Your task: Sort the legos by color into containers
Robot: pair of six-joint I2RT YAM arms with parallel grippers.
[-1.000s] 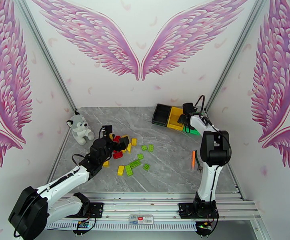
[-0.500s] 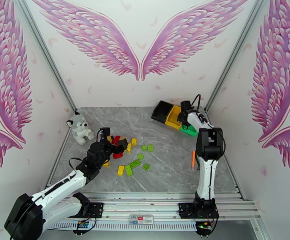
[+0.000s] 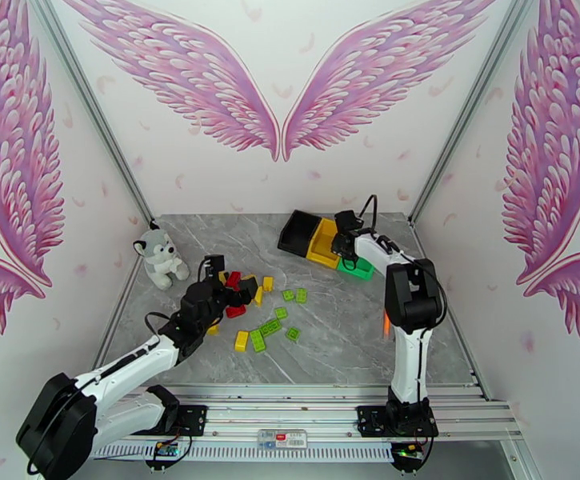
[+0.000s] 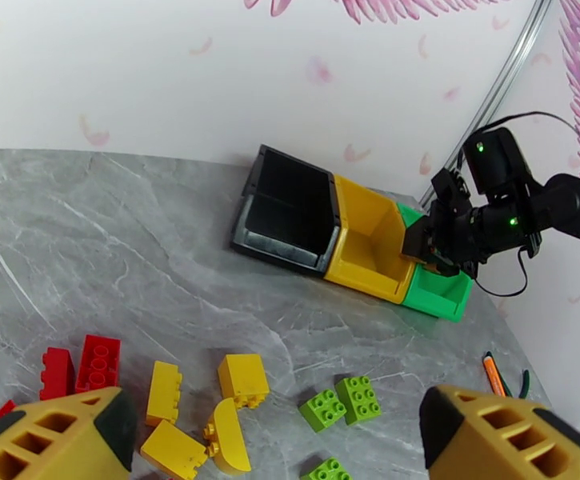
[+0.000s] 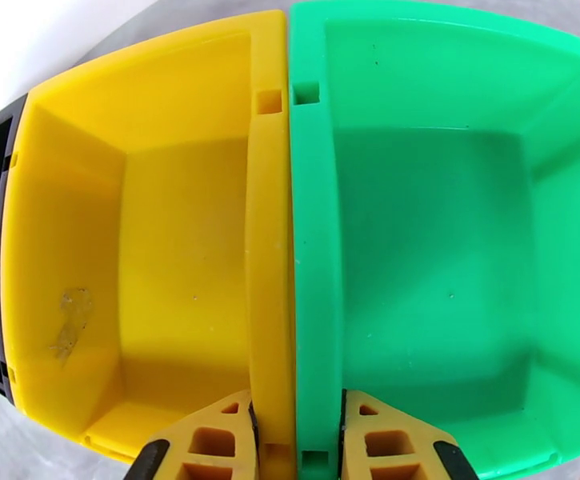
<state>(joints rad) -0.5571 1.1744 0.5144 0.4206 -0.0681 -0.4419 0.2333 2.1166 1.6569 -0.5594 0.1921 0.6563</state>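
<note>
Right end effector (image 5: 296, 430): clenched on the containers (image 3: 322, 240). It gripped the doubled wall where the yellow bin (image 5: 170, 234) met the green bin (image 5: 450, 234), with one orange fingertip (image 5: 210, 442) inside the yellow bin and the other inside the green. The wall was pinched tight between them. The yellow bin's side wall toward the black bin carried a pale smudge (image 5: 70, 322).

Containers: black bin (image 3: 298, 232), yellow and green joined in one row at the back of the bench (image 3: 346, 338), right of centre. The row ran aslant, with the black end further back and left and the green end nearer and right. I could not tell whether the row rested flat on the bench.

Left end effector (image 4: 274, 442): released, fingers spread wide, nothing between them. It was at the left-centre of the bench, at the left edge of the legos (image 3: 262, 306) and well apart from the containers.

Legos: all loose on the bench.
- Red legos (image 4: 90, 366) lay beside the left finger.
- Yellow legos (image 4: 242, 378) were scattered ahead of the gap between the fingers.
- Green legos (image 4: 346, 402) lay toward the right finger, some touching one another.

From above, the pile lay between the left end effector and the bench centre, and the right end effector was far from it.

Other items:
- A plush toy (image 3: 160, 260) sat upright at the left edge of the bench.
- An orange stick and dark-green-handled pliers (image 3: 386, 322) lay near the right arm, partly hidden behind it.
</note>
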